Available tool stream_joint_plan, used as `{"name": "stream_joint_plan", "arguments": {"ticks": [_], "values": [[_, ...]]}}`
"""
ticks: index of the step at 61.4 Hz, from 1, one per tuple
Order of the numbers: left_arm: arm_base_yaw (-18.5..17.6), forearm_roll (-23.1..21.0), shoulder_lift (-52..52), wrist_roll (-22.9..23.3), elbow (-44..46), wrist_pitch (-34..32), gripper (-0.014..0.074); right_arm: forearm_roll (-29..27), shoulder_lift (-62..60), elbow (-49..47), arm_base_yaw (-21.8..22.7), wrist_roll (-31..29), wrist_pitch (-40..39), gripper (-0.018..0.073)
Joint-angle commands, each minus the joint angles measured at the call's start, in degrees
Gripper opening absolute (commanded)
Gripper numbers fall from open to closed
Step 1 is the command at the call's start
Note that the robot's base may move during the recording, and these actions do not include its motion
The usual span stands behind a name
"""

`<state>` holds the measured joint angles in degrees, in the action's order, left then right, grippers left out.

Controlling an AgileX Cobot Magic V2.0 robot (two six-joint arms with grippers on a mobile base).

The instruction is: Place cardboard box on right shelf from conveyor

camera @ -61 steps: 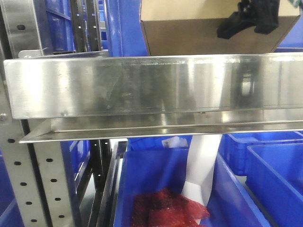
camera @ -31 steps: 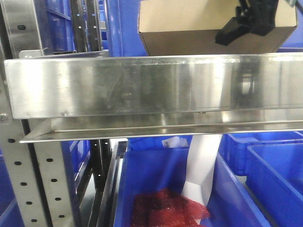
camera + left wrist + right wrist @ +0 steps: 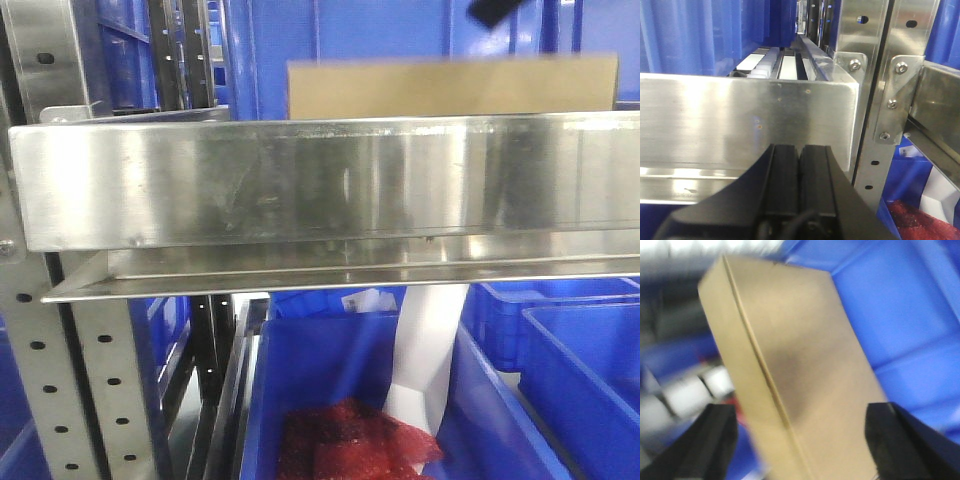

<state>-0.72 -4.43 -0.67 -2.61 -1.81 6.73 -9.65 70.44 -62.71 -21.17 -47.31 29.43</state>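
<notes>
Cardboard box: behind right shelf front lip. Right gripper: spread wide, above box, untouching. Left gripper: fingers together.

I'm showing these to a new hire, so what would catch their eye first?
The shiny steel right shelf fills the front view, with the tan cardboard box just behind its tall lip. Below, a blue bin holds red mesh. The right wrist view shows the box slanting across the picture.
</notes>
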Motion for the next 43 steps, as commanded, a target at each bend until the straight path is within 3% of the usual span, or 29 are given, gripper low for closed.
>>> {"name": "stream_joint_plan", "arguments": {"ticks": [1, 22, 33, 43], "values": [[0.1, -0.3, -0.9, 0.0, -0.5, -5.0, -0.0116, -1.1, -5.6, 0.9, 0.2, 10.5, -6.4, 0.0526], [0.1, -0.3, -0.9, 0.0, -0.5, -5.0, -0.0116, -0.8, -24.9, 17.0, 0.2, 38.1, -16.4, 0.0066], [0.1, -0.3, -0.9, 0.0, -0.5, -5.0, -0.0116, 0.0, -34.1, 23.3, 0.2, 47.3, -17.7, 0.0060], [0.1, -0.3, -0.9, 0.0, -0.5, -5.0, -0.0116, 0.5, -39.3, 26.8, 0.2, 48.0, -17.5, 0.0059]]}}
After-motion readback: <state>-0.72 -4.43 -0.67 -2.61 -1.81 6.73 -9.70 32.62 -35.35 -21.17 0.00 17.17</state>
